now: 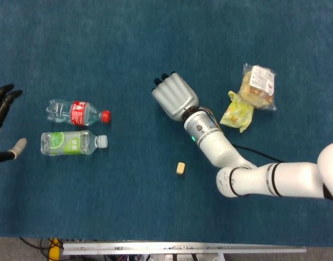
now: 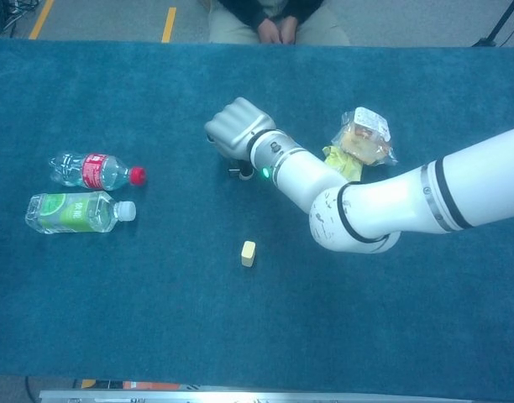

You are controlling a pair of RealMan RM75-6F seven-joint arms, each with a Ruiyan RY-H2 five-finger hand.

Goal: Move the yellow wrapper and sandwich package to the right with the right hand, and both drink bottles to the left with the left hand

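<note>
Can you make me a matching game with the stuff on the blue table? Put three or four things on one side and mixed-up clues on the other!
Things:
1. top bottle
2. bottom bottle
3. sandwich package
4. small block

Clues:
A. green label, white cap
B. alone near the table's middle
C. red label, red cap
D. far right, touching the yellow wrapper

Pairs: 1-C, 2-A, 3-D, 4-B

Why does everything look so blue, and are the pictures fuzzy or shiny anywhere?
In the head view the blue cloth fills the frame with soft, even light and hardly any shadows; the red-label bottle looks a bit fuzzy. In the chest view the right hand shows pale shine on its back, a dark shadow sits under it, and the sandwich package glints.
</note>
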